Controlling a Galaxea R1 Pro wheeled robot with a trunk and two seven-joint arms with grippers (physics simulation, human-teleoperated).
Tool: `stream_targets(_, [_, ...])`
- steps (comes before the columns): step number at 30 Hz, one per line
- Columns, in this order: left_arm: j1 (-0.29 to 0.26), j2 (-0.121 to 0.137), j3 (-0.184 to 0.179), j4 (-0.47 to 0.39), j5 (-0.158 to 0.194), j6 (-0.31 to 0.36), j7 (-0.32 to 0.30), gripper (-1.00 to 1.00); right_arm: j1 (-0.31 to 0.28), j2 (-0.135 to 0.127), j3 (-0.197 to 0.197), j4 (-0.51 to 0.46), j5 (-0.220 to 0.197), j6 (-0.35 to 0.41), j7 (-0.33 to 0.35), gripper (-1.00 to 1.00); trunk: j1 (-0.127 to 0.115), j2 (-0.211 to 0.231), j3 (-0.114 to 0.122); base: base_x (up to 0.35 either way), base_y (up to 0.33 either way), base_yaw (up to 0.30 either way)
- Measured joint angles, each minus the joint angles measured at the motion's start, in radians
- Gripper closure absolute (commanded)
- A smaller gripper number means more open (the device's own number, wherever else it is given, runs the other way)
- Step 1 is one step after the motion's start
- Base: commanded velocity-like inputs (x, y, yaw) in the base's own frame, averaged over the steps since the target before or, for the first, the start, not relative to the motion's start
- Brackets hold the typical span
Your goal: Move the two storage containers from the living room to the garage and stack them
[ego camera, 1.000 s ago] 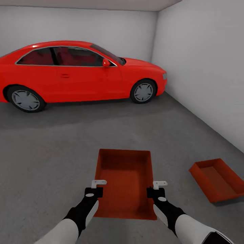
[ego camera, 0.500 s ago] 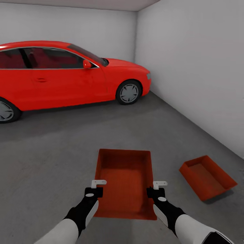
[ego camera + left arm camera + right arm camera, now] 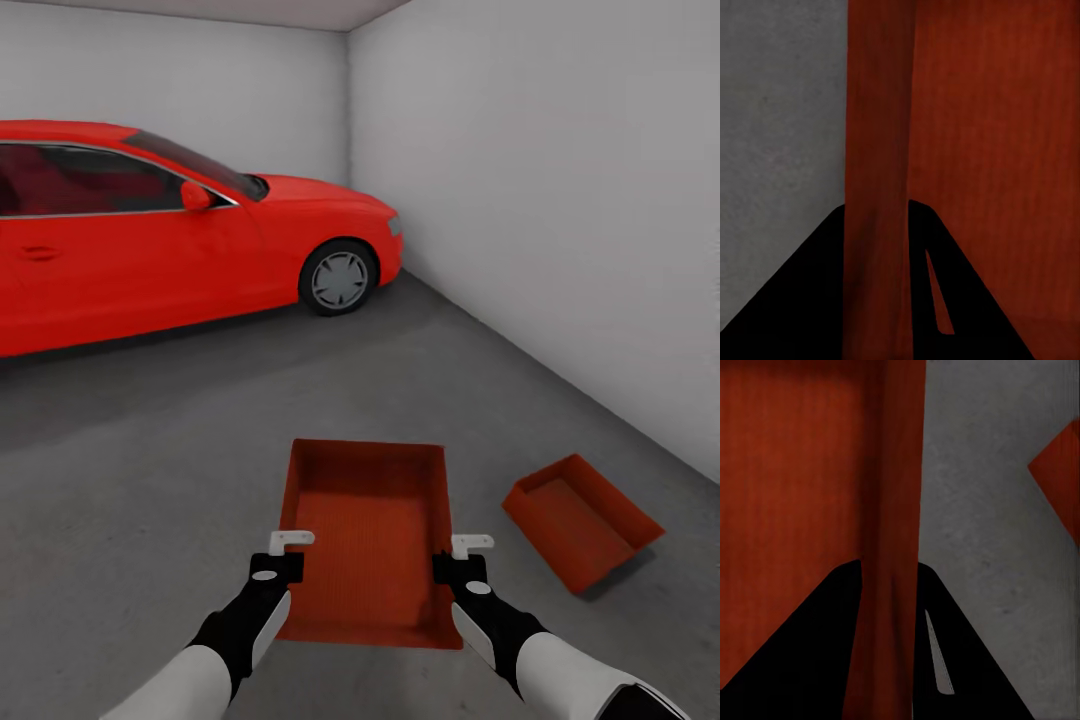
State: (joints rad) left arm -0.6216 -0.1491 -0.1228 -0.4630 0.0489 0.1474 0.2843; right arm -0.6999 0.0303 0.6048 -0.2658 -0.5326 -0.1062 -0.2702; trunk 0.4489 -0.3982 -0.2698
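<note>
Held container: orange-red shallow rectangular tray, low walls, faintly ribbed base, carried above mottled dark grey concrete floor. Left gripper fingers clamped on its left wall; right gripper fingers clamped on right wall. Second container rests on floor to right, near pale wall. Glossy red car behind.

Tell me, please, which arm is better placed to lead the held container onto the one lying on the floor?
The right. The container on the floor lies off to the right gripper's side. Still, the left gripper and the right each clamp a side wall of the held container, so both must move together.
</note>
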Motion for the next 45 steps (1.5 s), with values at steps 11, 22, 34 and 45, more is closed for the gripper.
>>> stream_targets(11, [0.000,0.000,0.000,0.000,0.000,0.000,0.000,1.00,0.000,0.000,0.000,0.000,0.000,0.000,0.000,1.00,0.000,0.000,0.000,0.322,0.000,-0.255])
stream_targets(22, [0.000,0.000,0.000,0.000,0.000,0.000,0.000,1.00,0.000,0.000,0.000,0.000,0.000,0.000,0.000,1.00,0.000,0.000,0.000,0.322,0.000,-0.255])
stream_targets(34, [0.000,0.000,0.000,0.000,0.000,0.000,0.000,1.00,0.000,0.000,0.000,0.000,0.000,0.000,0.001,1.00,0.000,0.000,0.000,0.322,0.000,-0.259])
stream_targets(45, [0.000,0.000,0.000,0.000,0.000,0.000,0.000,1.00,0.000,0.000,0.000,0.000,0.000,0.000,0.000,1.00,0.000,0.000,0.000,0.322,0.000,-0.260])
